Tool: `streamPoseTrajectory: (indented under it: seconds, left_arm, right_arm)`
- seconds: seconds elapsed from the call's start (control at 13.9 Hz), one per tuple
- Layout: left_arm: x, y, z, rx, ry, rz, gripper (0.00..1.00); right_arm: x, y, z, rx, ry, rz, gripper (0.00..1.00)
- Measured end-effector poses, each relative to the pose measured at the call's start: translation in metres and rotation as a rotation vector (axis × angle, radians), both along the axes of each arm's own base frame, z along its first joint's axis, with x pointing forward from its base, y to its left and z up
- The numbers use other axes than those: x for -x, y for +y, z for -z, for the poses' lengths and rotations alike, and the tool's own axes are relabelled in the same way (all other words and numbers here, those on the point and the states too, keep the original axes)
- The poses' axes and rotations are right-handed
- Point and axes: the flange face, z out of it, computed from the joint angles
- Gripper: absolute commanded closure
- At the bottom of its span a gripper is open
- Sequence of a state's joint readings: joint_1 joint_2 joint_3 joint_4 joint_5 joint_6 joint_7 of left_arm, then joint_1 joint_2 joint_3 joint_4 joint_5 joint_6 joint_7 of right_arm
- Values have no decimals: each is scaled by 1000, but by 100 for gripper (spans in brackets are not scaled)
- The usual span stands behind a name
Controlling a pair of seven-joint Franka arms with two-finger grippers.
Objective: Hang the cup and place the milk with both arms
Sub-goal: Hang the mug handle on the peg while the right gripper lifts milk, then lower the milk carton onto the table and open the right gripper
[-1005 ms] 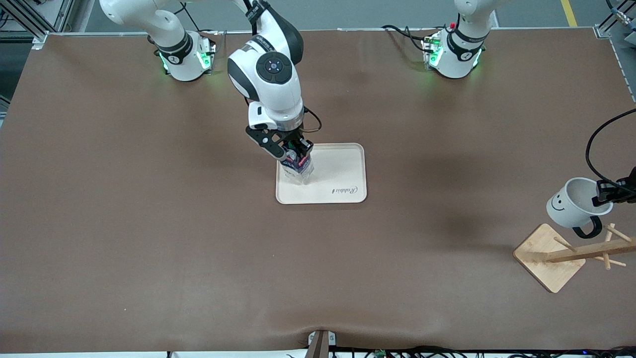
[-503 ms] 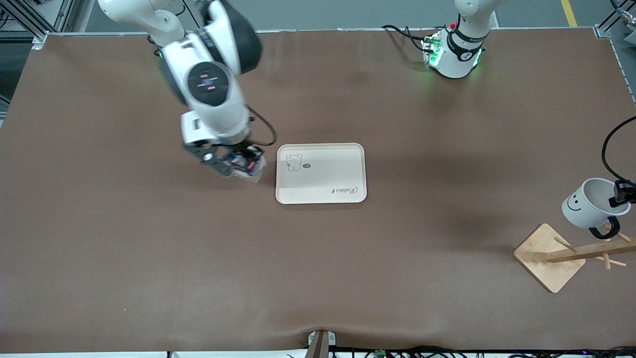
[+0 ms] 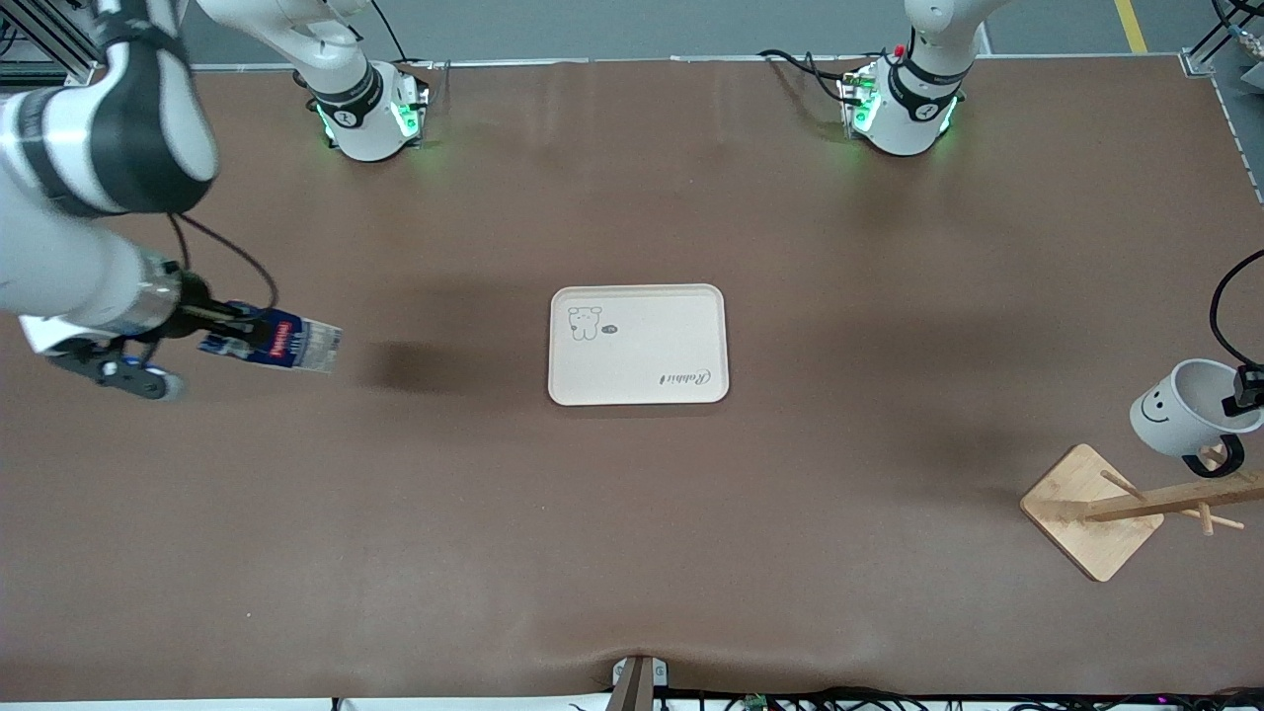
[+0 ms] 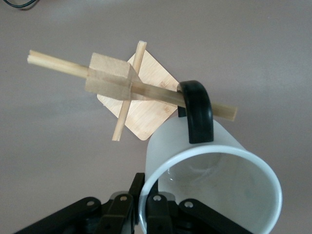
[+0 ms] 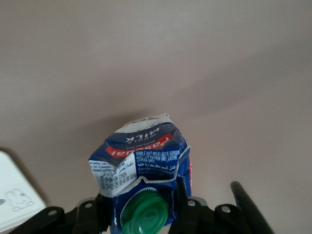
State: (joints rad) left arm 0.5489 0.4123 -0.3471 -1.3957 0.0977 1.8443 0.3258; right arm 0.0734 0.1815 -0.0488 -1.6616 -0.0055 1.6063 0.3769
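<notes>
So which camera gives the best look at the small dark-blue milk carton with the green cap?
The right wrist view: the small dark-blue milk carton shows large at its bottom middle, cap and label clear. The front view shows it small and tilted. The left wrist view misses it.

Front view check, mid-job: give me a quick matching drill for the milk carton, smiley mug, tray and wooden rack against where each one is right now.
Things:
1. milk carton
2. smiley mug
3. tray
4. wooden rack

Places:
A. flat on the table's middle, nothing on it
B. tipped sideways in the right gripper, over bare table
C. standing at the left arm's end of the table
D. held by its rim in the left gripper, above the rack's pegs

Pairs: 1-B, 2-D, 3-A, 4-C
</notes>
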Motion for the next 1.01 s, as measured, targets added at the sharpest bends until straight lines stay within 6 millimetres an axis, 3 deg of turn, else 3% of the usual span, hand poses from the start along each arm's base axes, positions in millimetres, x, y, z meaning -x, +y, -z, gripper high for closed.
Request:
streamPoseTrajectory:
  seconds: [0.07,0.14,0.36,0.65,0.79,1.01]
  left_arm:
    - [-1,-1,0,1,-3,1,8]
    - [-3,-2,-1,1,-7,4,0]
    - [-6,-9,-8,1,-21,15,0]
    - [-4,-27,-22,4,-6,4,0]
    - [0,-54,-33,4,21,-26,0]
    - [17,-111,-61,-6,99,-64,0]
  right_arm:
    - [2,-11,12,-3,10,5,100]
    - [4,-16,26,-7,8,-2,100]
    - [19,-41,63,-27,4,-33,100]
    - [49,-69,93,-34,-22,-7,100]
    - [67,-78,110,-33,-53,11,100]
    - [92,-86,137,-31,-83,31,100]
